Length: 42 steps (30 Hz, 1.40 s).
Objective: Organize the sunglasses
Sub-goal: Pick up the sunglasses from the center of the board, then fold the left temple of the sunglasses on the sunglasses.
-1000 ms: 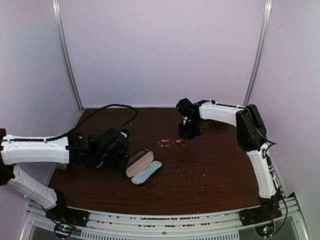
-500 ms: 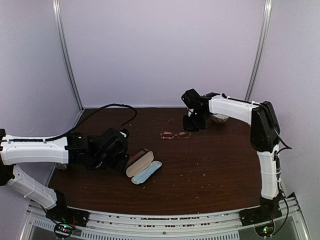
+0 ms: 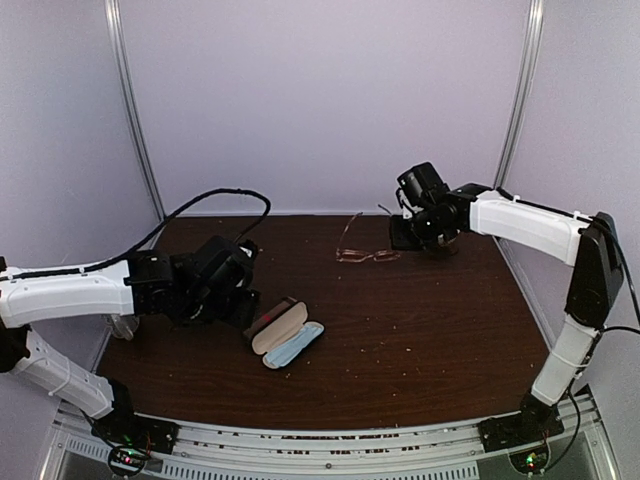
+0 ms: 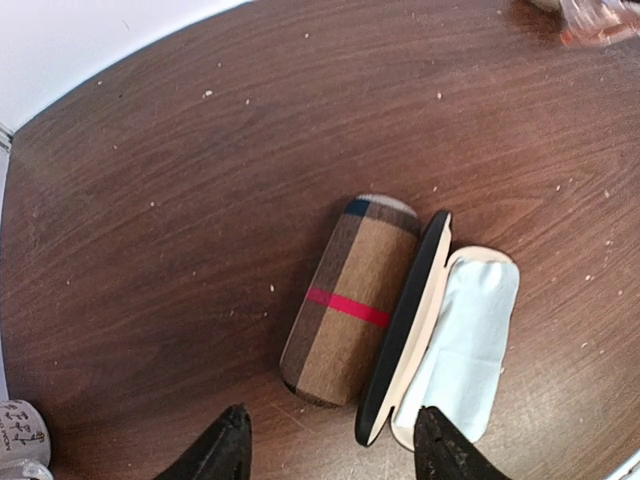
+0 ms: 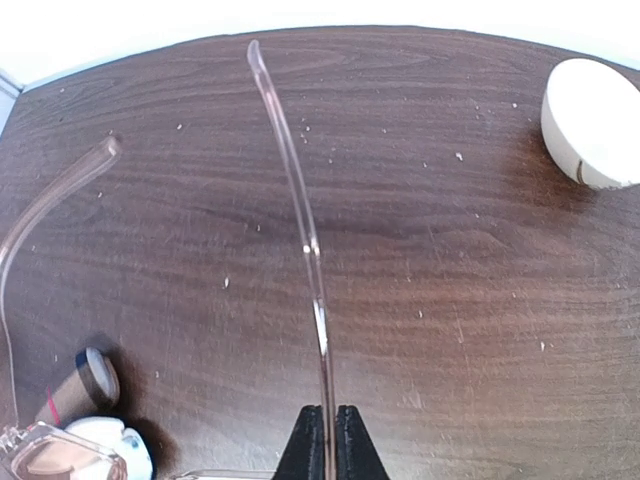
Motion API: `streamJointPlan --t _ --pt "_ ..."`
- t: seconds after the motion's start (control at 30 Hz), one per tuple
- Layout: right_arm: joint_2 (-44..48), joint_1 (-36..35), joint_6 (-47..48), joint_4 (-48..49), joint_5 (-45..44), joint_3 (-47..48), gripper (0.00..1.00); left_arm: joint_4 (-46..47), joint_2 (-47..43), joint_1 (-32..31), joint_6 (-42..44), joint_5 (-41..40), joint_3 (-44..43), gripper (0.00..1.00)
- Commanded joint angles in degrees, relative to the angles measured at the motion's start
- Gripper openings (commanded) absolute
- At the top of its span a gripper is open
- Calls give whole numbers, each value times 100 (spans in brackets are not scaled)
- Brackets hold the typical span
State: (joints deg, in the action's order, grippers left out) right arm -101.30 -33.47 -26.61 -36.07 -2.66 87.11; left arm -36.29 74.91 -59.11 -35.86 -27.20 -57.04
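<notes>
Sunglasses (image 3: 367, 256) held by one temple arm — right gripper (image 5: 322, 438) pinched tight on it. Left gripper (image 4: 330, 445) stands spread near the brown case (image 4: 350, 300).

Left arm (image 3: 70, 295): reaches in from left edge of frame, forearm level and low. Left gripper (image 4: 335, 447): aimed downward, fingers (image 4: 228, 448) spread apart, holding nothing. Right arm (image 3: 525, 222): rises along right edge, elbow bent, forearm angled toward upper centre. Right gripper (image 5: 327, 442): pinched tight on sunglasses (image 5: 305, 240) temple.
</notes>
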Motion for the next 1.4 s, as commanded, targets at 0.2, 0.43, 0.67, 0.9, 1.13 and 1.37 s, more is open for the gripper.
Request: streamJointPlan --t 0.2,0.43,0.67,0.9,1.13,1.37 --pt "1456 -252 563 1291 143 -1873 0 148 335 311 449 557 -699 59" --pt "1947 -371 696 1602 387 -2623 0 99 920 313 686 759 -1238 58" --pt "2155 -737 830 1574 330 -2714 0 124 1476 304 808 1129 -1767 53" --pt "2101 -1165 880 1566 242 -2654 0 254 1851 162 871 1352 -2073 52" --pt "1902 -1438 925 1454 109 -2453 0 325 2172 11 912 1469 -2204 50" --pt "1740 -1517 939 1346 45 -2231 0 423 2478 -112 984 1624 -2280 49"
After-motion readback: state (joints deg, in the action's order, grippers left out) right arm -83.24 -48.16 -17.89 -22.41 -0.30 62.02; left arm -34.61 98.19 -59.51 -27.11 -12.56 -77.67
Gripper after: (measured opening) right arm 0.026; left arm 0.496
